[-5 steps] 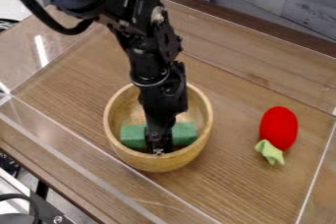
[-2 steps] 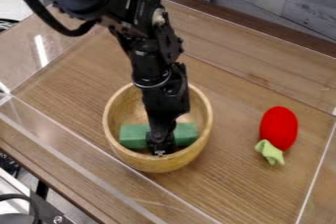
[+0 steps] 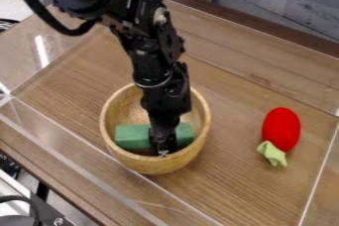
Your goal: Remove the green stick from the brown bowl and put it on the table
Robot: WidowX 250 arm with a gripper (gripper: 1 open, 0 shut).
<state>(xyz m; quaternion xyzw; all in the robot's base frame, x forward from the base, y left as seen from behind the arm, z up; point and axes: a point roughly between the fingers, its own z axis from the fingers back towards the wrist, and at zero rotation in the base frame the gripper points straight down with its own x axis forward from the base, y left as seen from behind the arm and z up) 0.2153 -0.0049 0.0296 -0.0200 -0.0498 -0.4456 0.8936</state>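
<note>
Clear acrylic walls [image 3: 54, 175] enclose it; grey panelling [image 3: 298, 7] stands behind.

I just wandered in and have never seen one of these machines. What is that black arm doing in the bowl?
The black robot arm is reaching straight down into the brown bowl, its gripper lowered onto the green stick lying inside. The stick is still in the bowl, not yet lifted out onto the table. Whether the gripper has actually gripped it cannot be told from this view. A red strawberry toy lies untouched to the right.
</note>
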